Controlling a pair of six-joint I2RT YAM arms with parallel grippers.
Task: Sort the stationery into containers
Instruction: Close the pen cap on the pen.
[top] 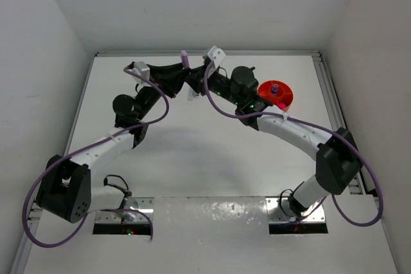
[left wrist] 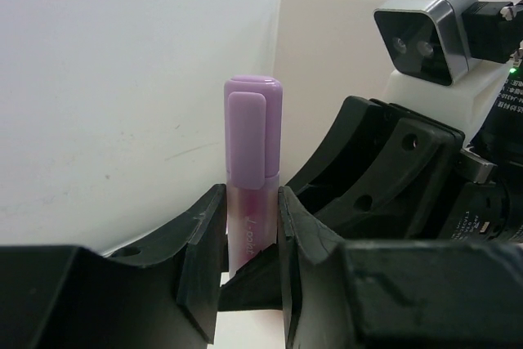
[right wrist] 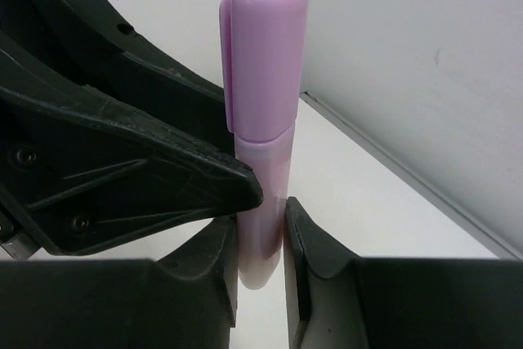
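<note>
A lilac marker (top: pixel 185 58) stands upright, cap up, held in the air at the back middle of the table. My left gripper (left wrist: pixel 252 226) is shut on its lower barrel (left wrist: pixel 253 120). My right gripper (right wrist: pixel 261 243) has both fingers pressed on the same marker (right wrist: pixel 265 63), lower on the barrel, just under the left gripper's finger (right wrist: pixel 122 169). From above, the two grippers meet, left (top: pixel 178 72) and right (top: pixel 194 81). The orange tub (top: pixel 289 91) sits at the back right with a small blue bottle (top: pixel 274 86) and a pink piece (top: pixel 280 102) in its compartments.
The back wall is close behind the marker. The right arm's forearm (top: pixel 282 126) passes just in front of the tub. The right wrist camera (left wrist: pixel 425 30) is close to the left gripper's right side.
</note>
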